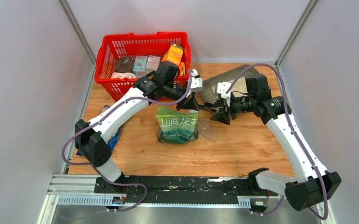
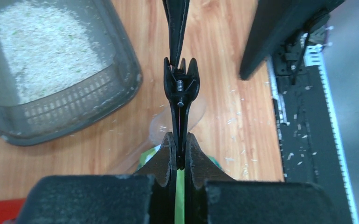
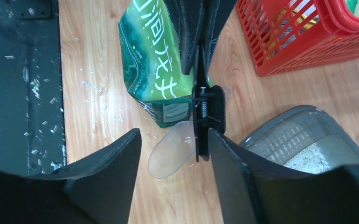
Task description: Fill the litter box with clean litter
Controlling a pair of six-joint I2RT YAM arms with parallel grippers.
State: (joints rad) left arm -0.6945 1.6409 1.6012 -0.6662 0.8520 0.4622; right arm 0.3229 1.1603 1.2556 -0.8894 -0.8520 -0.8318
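Two arms meet over the far edge of a green-and-white pouch [image 3: 152,65] printed with Chinese characters, which lies near the middle of the wooden table [image 2: 224,93].

**Left hand** [image 2: 180,154]: closed, its fingers pinching the thin end of a black spring clip [image 2: 181,91] held above the pouch's far edge. Whether the clip bites the pouch itself cannot be told.

**Right hand** [image 3: 174,135]: open, its fingers spread to either side of the clip. The clip's other end sits against the inner face of one finger.

**Litter box** [image 2: 131,70]: a grey tray with rounded corners, beyond the pouch and to its right, partly hidden behind the right arm in the top view. Its ribbed floor is bare at the end nearest the pouch.

**Clean litter** [image 2: 42,51]: a pale granular patch on the tray floor, at the end away from the pouch.

**Surroundings:** a clear plastic scoop [image 3: 170,151] lies flat on the table just right of the pouch, under the clip and both hands. A red mesh basket [image 1: 117,46] holding small packages stands beyond the pouch to its left, behind the left arm. Pale flecks are scattered over the table and the black rail [image 1: 177,184] on the near side of the pouch.
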